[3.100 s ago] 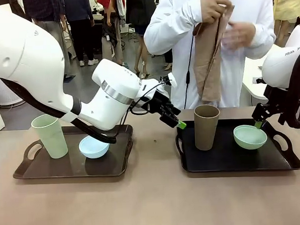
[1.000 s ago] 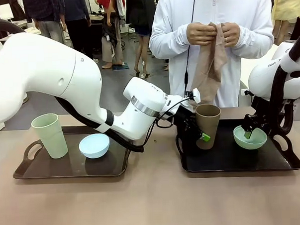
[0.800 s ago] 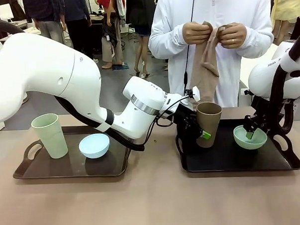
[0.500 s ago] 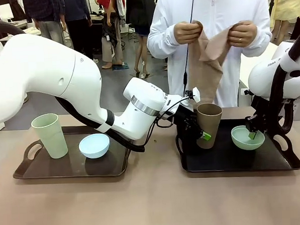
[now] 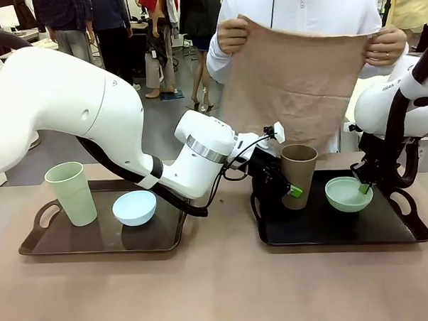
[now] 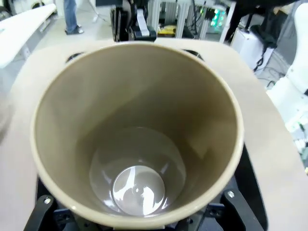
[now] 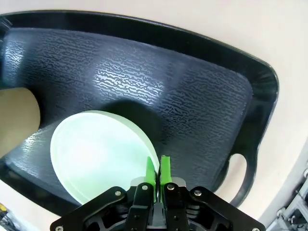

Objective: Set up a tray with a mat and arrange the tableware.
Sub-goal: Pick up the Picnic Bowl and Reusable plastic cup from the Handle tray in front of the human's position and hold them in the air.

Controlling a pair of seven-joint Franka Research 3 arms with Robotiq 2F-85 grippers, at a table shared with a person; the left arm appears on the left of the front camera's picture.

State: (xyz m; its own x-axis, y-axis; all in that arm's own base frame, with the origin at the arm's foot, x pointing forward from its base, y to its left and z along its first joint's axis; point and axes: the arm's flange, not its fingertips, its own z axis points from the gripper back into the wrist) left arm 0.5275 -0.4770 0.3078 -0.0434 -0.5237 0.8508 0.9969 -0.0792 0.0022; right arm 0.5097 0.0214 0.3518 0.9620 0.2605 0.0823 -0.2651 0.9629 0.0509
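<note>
My left gripper [image 5: 288, 191] reaches across to the black right tray [image 5: 331, 230] and is shut on the brown cup [image 5: 298, 175]. The left wrist view looks down into that cup [image 6: 137, 144], which hides the fingers. My right gripper [image 5: 364, 188] is shut on the right rim of the mint green bowl [image 5: 347, 194]. In the right wrist view its green fingertips [image 7: 156, 173] pinch the rim of this bowl [image 7: 96, 154], which sits tilted over the tray [image 7: 192, 106]. The person holds a beige mat [image 5: 296, 86] spread wide above the tray. The pale green cup [image 5: 71, 193] and light blue bowl [image 5: 134, 207] stand on the left tray [image 5: 75, 241].
The two trays lie side by side with a strip of bare tabletop [image 5: 219, 203] between them. My left arm [image 5: 128, 136] spans the left tray and that gap. The person's hands [image 5: 233, 35] grip the mat's top corners at the table's far side.
The person unfolded the mat and now holds it wide open. My left gripper moved from the gap between the trays onto the brown cup. The right gripper took the bowl's rim and shifted the bowl slightly left.
</note>
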